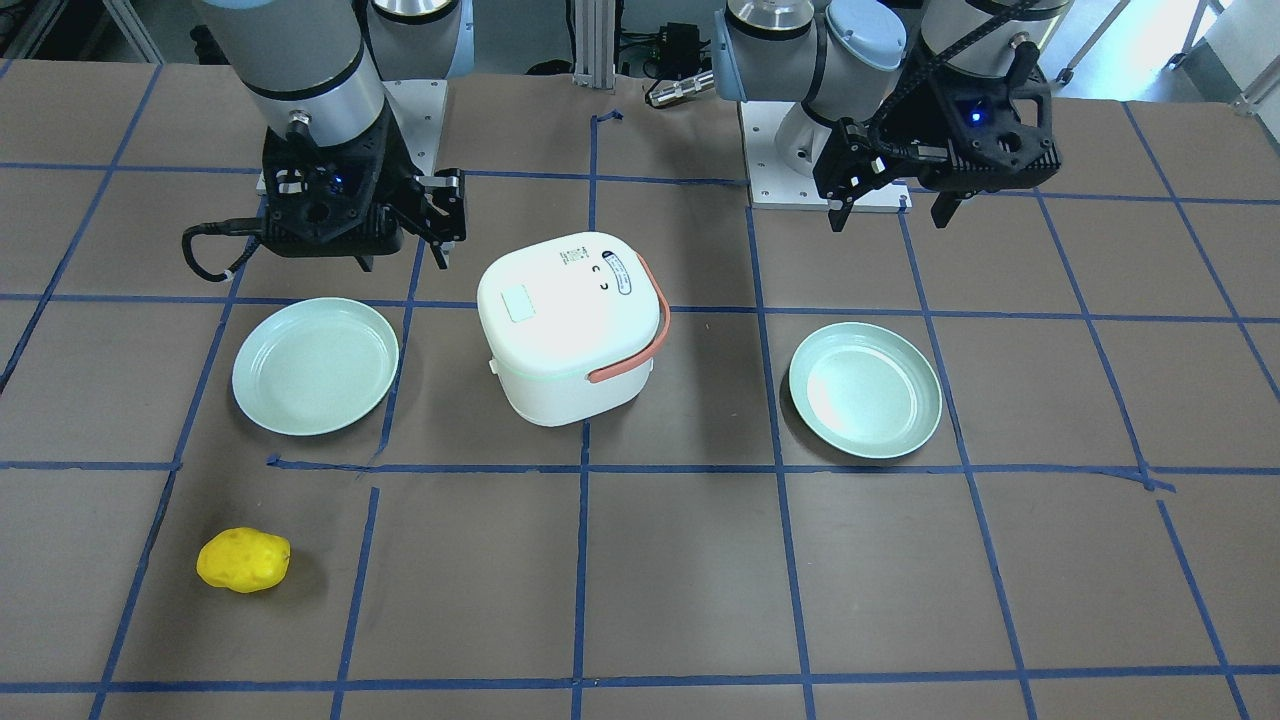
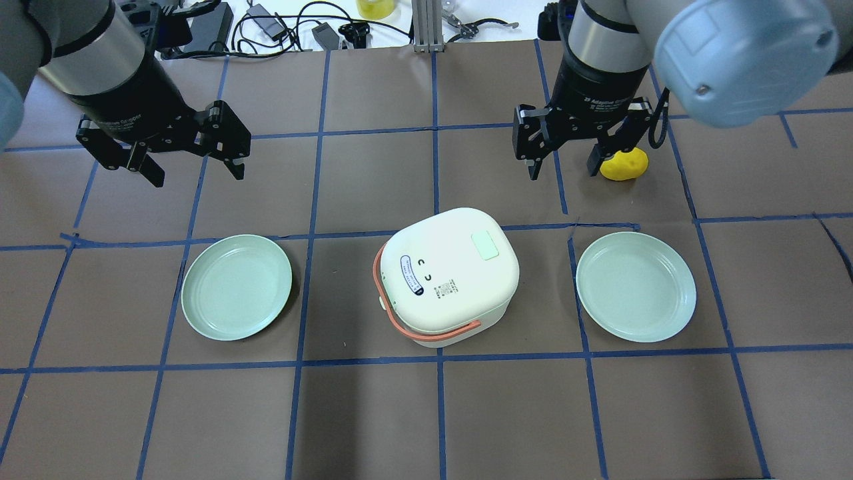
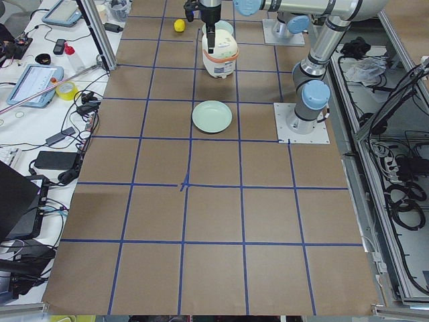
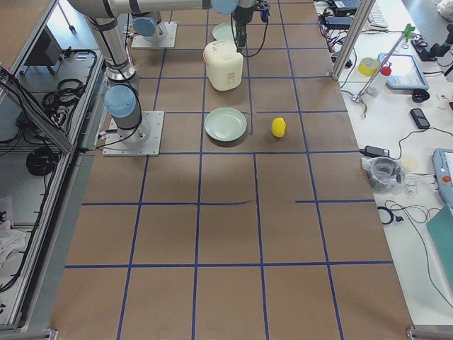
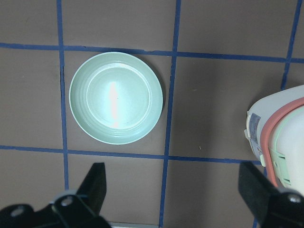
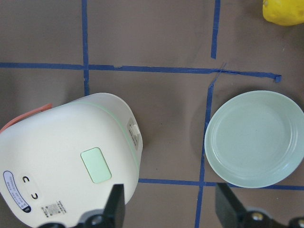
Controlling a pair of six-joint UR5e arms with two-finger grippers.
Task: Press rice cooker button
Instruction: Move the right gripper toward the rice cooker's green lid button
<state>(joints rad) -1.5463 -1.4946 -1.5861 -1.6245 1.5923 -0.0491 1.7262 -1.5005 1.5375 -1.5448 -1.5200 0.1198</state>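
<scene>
The white rice cooker (image 2: 450,277) with an orange handle stands mid-table, lid shut. A pale green rectangular button (image 2: 485,245) sits on its lid and also shows in the right wrist view (image 6: 96,165) and the front view (image 1: 519,302). My right gripper (image 2: 563,172) is open and empty, hovering beyond the cooker, to its right. My left gripper (image 2: 198,175) is open and empty, hovering beyond the left plate. Neither touches the cooker. In the left wrist view only the cooker's edge (image 5: 280,137) shows.
Two pale green plates lie either side of the cooker, the left plate (image 2: 236,287) and the right plate (image 2: 636,287). A yellow lumpy object (image 2: 624,165) lies just right of my right gripper. Cables and clutter lie past the table's far edge (image 2: 280,27).
</scene>
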